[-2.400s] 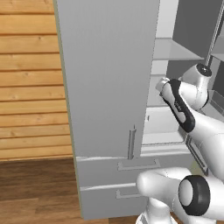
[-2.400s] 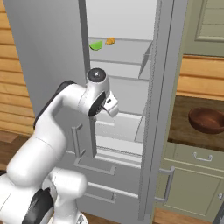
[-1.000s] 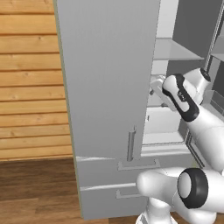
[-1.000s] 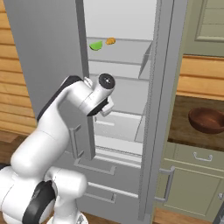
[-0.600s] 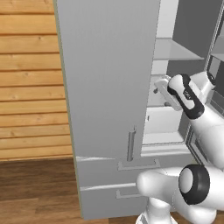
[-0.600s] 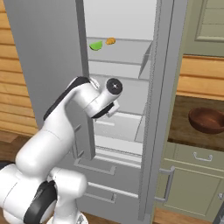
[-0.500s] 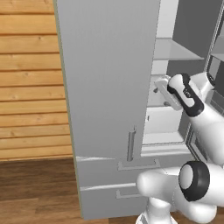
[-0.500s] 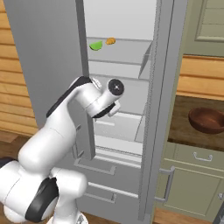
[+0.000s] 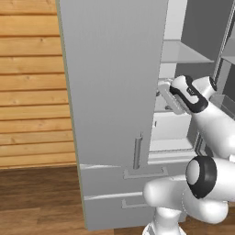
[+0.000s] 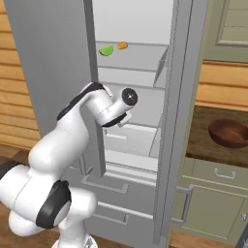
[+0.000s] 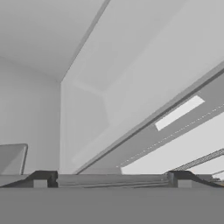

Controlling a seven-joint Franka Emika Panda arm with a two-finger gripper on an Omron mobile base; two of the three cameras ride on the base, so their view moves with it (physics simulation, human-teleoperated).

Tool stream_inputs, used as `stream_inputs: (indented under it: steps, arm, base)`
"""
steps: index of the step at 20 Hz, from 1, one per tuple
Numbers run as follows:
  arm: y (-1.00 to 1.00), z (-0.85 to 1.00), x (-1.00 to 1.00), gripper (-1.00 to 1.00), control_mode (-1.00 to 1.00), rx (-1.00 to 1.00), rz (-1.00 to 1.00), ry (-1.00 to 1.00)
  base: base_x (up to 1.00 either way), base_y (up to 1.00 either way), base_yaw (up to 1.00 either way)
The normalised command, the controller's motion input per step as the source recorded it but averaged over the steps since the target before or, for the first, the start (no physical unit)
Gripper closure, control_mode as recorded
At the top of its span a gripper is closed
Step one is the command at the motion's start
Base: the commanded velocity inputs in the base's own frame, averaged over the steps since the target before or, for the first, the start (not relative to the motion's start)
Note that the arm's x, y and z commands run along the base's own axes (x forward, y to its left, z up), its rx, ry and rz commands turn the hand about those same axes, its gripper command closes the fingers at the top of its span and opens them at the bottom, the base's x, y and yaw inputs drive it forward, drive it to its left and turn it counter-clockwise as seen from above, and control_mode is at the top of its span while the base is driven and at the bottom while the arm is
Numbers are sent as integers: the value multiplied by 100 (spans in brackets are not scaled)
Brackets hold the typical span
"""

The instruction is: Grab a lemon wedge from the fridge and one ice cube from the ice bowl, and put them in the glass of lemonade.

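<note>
Dark claw tips stand spread wide with nothing between them, pointed into the tall light-grey French-door fridge; ahead of them in the hand view are plain white inner walls and a shelf edge.

From the right base view the white arm's hand sits inside the open fridge at mid height, one level below the upper shelf.

On that upper shelf lies a small green wedge, with a small orange piece just beside it. Judging by the task, the green one is the lemon wedge to fetch, though at this size I can't confirm it. The claw is well below it, not touching.

Handling guess: wedge is light, soft, probably slick on the cut faces and tapered, so it can squirt out of a pinch. Better to take it across the thick middle, tips on the two flat faces, gentle close.

Further out, a round reddish-brown wooden-looking ice bowl rests on the dark counter right of the fridge. Any ice cube in it is too small to make out.
</note>
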Motion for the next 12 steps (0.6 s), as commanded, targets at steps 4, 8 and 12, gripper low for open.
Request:
stream_inputs:
  steps: [4,8,12]
  arm:
    - [83,-21,-47,-100,-100,0,8,-3]
    - [92,-10,-76,-100,-100,0,17,-1]
    - [100,-6,-47,-100,-100,0,20,0]
  base:
    - [0,0,0]
    - [0,0,0]
    - [0,0,0]
